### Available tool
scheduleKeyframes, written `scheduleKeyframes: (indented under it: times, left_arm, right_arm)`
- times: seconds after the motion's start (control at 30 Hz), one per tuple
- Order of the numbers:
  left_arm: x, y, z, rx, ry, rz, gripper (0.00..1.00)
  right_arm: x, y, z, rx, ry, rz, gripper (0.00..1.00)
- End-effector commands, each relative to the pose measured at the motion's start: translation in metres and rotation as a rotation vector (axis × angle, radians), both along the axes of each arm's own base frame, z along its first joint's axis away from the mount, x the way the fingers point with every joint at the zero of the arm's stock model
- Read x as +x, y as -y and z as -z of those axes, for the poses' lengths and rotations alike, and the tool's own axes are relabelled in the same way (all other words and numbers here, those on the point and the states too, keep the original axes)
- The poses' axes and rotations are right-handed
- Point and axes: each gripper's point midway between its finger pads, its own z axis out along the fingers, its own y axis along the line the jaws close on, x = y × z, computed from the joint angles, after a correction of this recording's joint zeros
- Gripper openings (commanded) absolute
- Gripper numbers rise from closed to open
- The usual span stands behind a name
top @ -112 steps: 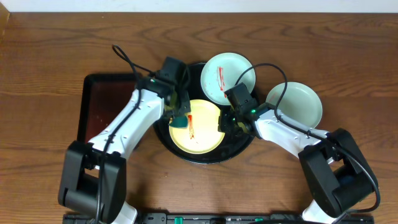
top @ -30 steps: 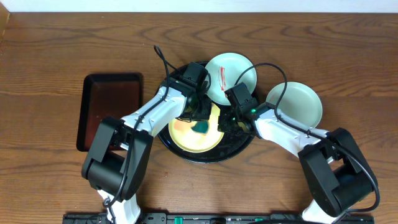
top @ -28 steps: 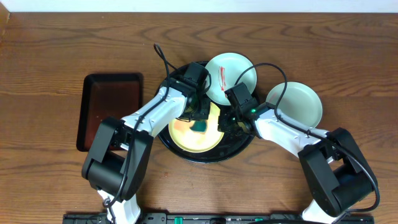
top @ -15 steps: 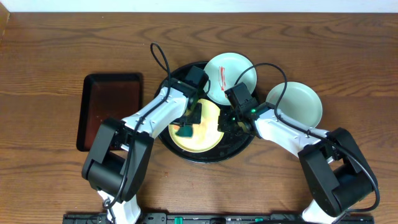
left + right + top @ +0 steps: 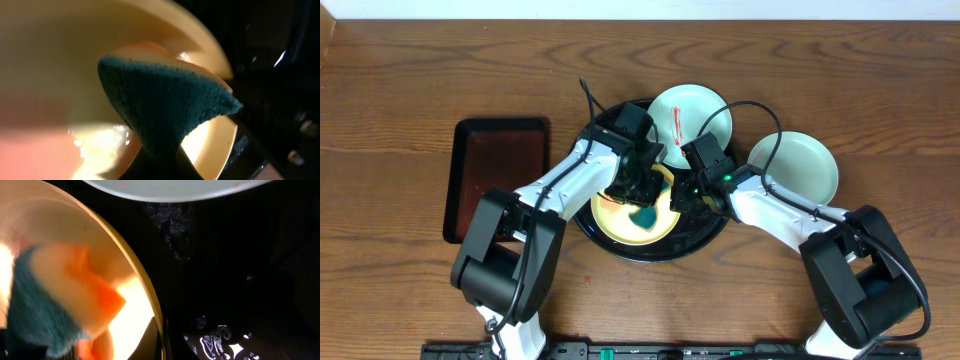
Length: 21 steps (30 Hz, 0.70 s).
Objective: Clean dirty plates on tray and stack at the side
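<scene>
The pale yellow plate (image 5: 632, 215) lies in the round black tray (image 5: 650, 250); its centre is smeared pale orange. My left gripper (image 5: 645, 208) is shut on a green-and-yellow sponge (image 5: 165, 107) pressed on that plate (image 5: 45, 60). My right gripper (image 5: 680, 200) is shut on the yellow plate's right rim (image 5: 150, 300), pinning it. A blue-green plate with a red smear (image 5: 686, 125) rests on the tray's back rim. Another blue-green plate (image 5: 793, 165), without a smear, sits on the table to the right. The sponge also shows in the right wrist view (image 5: 45, 310).
A smaller dark rectangular tray (image 5: 495, 178) lies on the wooden table (image 5: 400, 90) to the left. Arm cables loop over the black tray's back edge.
The red stroke on the yellow plate has been spread into an orange smear. My left gripper has moved the sponge from the plate's left back toward its centre-right. The right arm has stayed still.
</scene>
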Motion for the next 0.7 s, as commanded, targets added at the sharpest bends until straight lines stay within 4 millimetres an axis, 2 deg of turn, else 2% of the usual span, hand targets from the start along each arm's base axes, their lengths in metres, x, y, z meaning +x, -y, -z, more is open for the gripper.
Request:
scheduleKeyframes:
  times: [0.0,0.17,0.3,0.4,0.53,0.67]
  left_arm:
    - [0.018,-0.003,0.004,0.029,0.075,-0.022,0.07]
    - [0.062,-0.048,0.007,0.286,0.258,-0.247,0.08]
    - [0.072,-0.098,0.001,0.523,0.343,-0.475,0.07]
    - [0.063,-0.116,0.000,0.617,0.334,-0.503,0.07]
    - [0.039,-0.126,0.003,0.677,0.246,-0.508,0.07]
    - [0.006,-0.109,0.012,0.600,0.062,-0.452,0.08]
  right_arm:
    - [-0.003,0.014,0.018,-0.076,-0.021,0.020,0.01]
    - [-0.003,0.014,0.018,-0.076,-0.022,0.020,0.01]
    - [-0.003,0.014,0.018,-0.076,-0.021,0.020,0.01]
    - [-0.003,0.014,0.018,-0.076,-0.022,0.020,0.01]
    - [-0.003,0.014,0.018,-0.076,-0.021,0.020,0.01]
    - [-0.003,0.014,0.018,-0.076,-0.021,0.020,0.01]
